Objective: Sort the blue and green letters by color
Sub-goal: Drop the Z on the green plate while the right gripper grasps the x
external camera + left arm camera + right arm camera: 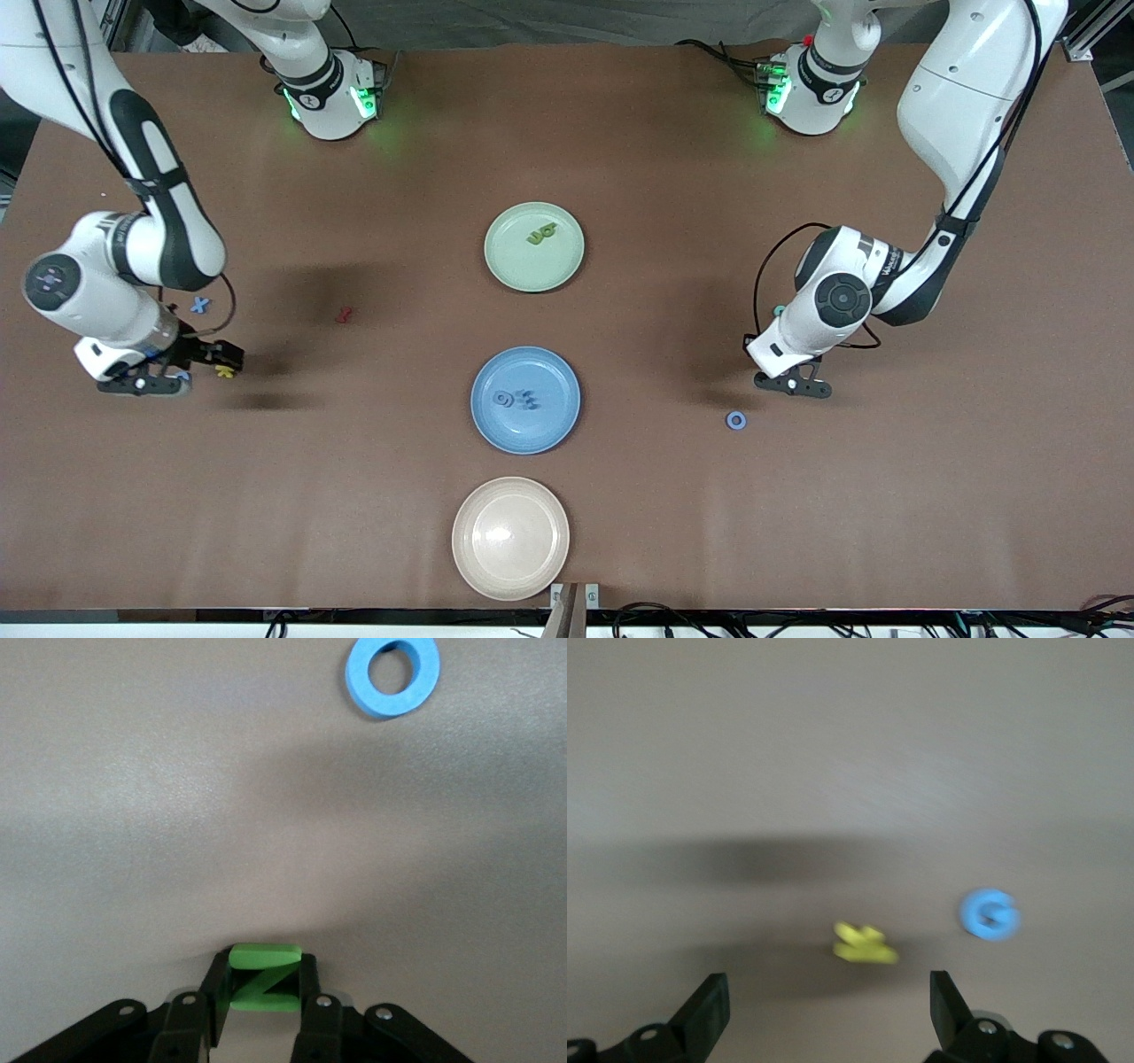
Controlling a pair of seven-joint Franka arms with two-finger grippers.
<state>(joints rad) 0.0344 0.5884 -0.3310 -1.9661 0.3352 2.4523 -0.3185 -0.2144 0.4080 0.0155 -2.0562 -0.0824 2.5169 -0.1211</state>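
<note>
A: Where does the left pincer [795,383] sit?

B: Low over the counter [620,532] toward the left arm's end, its fingers [312,992] clenched around a green letter Z [263,979]. In the left wrist view the Z sits right between the two pads, pinched on both sides.

A: Anything beside it?

B: A blue ring letter [735,420], an O by the look of it, lies flat on the counter near that pincer, a little nearer the front camera and apart from it.

A: And the right pincer [142,384]?

B: Released, fingers spread wide with nothing between them. It hangs low over the right arm's end of the counter. Its wrist view shows a yellow letter [865,943] and a round blue letter [990,913] on the counter ahead of the fingers (both blurred, so I cannot read their shapes).

A: Other loose pieces?

B: A blue X [200,305] lies close by the right arm's forearm, and a dark red letter [344,314] lies between that arm and the plates.

A: The plates?

B: Three in a row down the middle. The green plate [509,266], farthest from the front camera, holds green letters [540,235]. The blue plate [496,425] in the middle holds blue letters [516,400]. The beige plate [478,558] is nearest the camera.
</note>
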